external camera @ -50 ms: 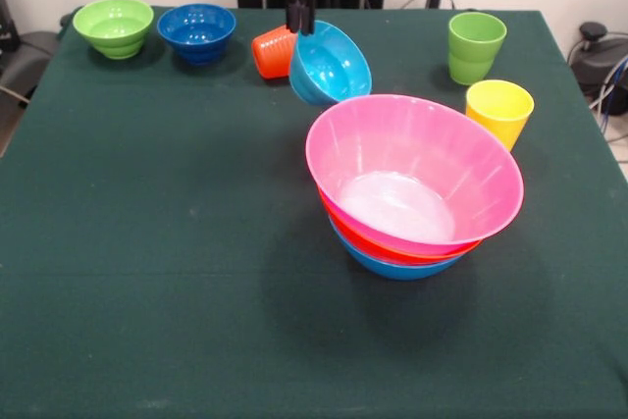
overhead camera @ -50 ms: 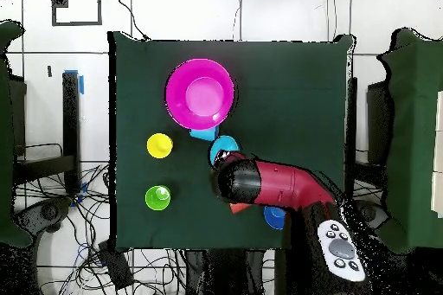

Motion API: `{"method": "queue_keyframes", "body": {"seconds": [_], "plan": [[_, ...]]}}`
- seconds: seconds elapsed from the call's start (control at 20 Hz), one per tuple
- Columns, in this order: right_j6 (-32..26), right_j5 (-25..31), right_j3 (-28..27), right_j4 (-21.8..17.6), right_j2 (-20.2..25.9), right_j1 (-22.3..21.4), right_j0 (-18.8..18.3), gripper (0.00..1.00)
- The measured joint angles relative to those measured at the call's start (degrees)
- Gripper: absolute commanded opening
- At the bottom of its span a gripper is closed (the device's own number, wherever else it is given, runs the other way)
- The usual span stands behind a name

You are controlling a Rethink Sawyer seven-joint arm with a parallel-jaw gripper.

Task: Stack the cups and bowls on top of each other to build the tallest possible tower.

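Table [external camera @ -50 ms: 147, 272]: a dark green cloth is covering it; everything is sitting or hanging over this cloth
Arm [overhead camera @ -50 ms: 281, 185]: red and black, it is reaching in over the far half of the table; in the overhead view it is hiding much of what lies under it
Tower [external camera @ -50 ms: 414, 183]: three large bowls are nesting near the middle of the table; the blue one is lying lowest, the orange one is showing as a thin band above it, the wide pink one is sitting on top and tilting towards the viewer
Light blue bowl [external camera @ -50 ms: 331, 64]: it is hanging tilted, its opening facing forward, just behind the tower and apart from it
Tool [external camera @ -50 ms: 299, 15]: its dark fingers are pinching the upper rim of the light blue bowl
Dark blue bowl [external camera @ -50 ms: 197, 31]: standing upright at the far left, beside the green bowl [external camera @ -50 ms: 115, 26]
Green cup [external camera @ -50 ms: 476, 46]: standing upright at the far right
Yellow cup [external camera @ -50 ms: 499, 111]: standing upright just in front of the green cup, near the tower's right side
Orange cup [external camera @ -50 ms: 274, 52]: lying on its side just behind the light blue bowl
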Motion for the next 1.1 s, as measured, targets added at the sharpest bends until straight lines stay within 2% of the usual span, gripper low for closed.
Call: {"method": "queue_keyframes", "body": {"seconds": [0.25, 0.6, 0.75, 1.1], "plan": [[3.52, -0.65, -0.04, 0.22, -2.30, 2.15, 2.56, 0.00], [4.27, -0.65, -0.01, 0.77, -3.84, 2.56, 3.42, 0.00], [4.27, -0.65, 0.03, 1.47, -4.34, 1.97, 3.76, 0.00], [4.27, 0.73, 1.44, 3.40, -6.04, -3.40, 6.35, 0.00]]}}
